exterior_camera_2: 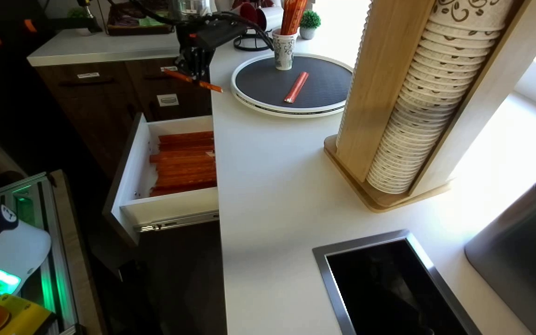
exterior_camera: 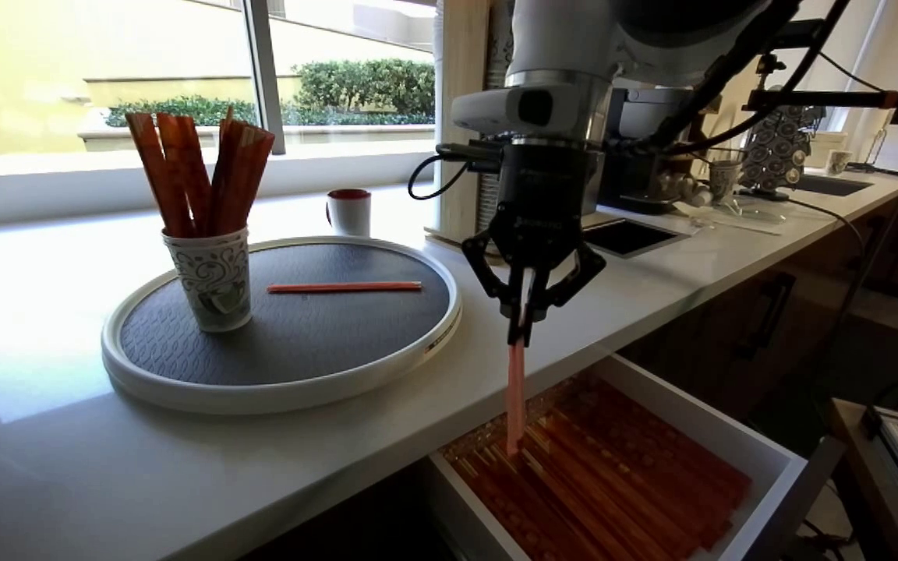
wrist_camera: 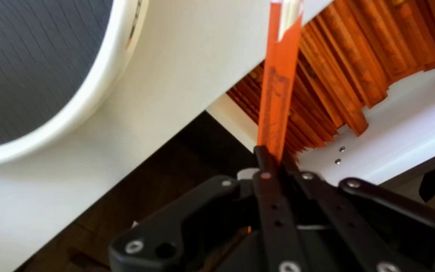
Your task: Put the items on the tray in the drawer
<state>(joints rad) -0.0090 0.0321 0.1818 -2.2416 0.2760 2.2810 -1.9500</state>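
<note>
I am looking over a smooth white countertop [exterior_camera: 145, 467], dark wood cabinets [exterior_camera_2: 100, 107] showing beneath it and a flat-sided wooden stand [exterior_camera_2: 372, 93] of nested paper cups [exterior_camera_2: 405, 139] rising from it. Under the countertop's front edge, the white-walled drawer [exterior_camera_2: 170, 205] is jutting out, bearing rows of sticks [exterior_camera_2: 184, 160] in orange-red sleeves. The round tray [exterior_camera: 262, 399] is sitting just behind that edge, its grey floor finely textured, its white rim thick and smooth. My black gripper [exterior_camera: 521, 331] is hanging beside the edge, near the drawer, its fingers [wrist_camera: 268, 196] pinching close together on one flat sleeved stick [wrist_camera: 276, 98], pale at its tip; whether it is directly above the drawer I cannot tell. On the tray, a swirl-printed paper cup [exterior_camera: 215, 288] is standing near the rim, holding a bundle of sticks [exterior_camera: 185, 179], and a lone stick [exterior_camera: 344, 287] is lying between the cup and the rim's opposite side. I am making out "MIKA" on the white robot casing [exterior_camera_2: 26, 242]; the cabinets' pale labels [exterior_camera_2: 168, 100] and the sleeved stick's dark mark are looking too blurred to read.
</note>
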